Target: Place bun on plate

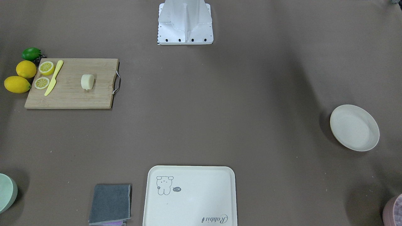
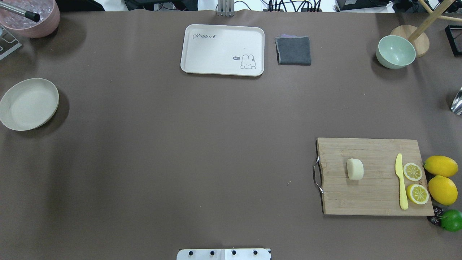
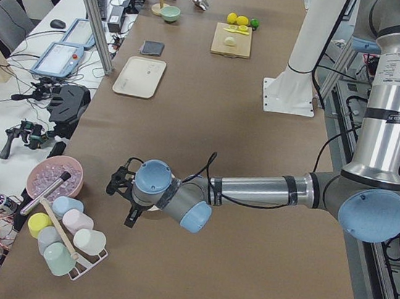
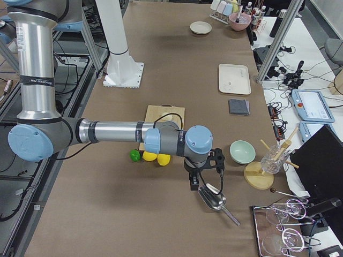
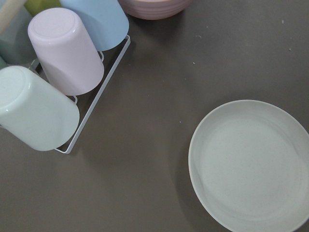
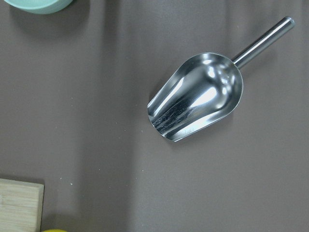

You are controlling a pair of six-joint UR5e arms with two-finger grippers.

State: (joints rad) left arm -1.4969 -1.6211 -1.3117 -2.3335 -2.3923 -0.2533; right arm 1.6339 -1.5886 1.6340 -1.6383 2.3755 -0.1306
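Bun (image 2: 355, 169), one; plate (image 2: 29, 104), one; well apart

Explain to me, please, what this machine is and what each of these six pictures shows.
It is a robot with two jointed arms at a brown table. Two cameras look down on the table, one from behind the robot, one facing it; two look along it from either end; one sits on each wrist. The bun lies on a wooden cutting board with a yellow knife and lemon halves; whole lemons and a lime lie beside it. The plate sits empty at the opposite end. A cream tray, a grey cloth and a green bowl lie along the edge opposite the robot. The left gripper hangs near the plate; the right gripper hangs above a metal scoop. I see nothing held, and the fingers are open.
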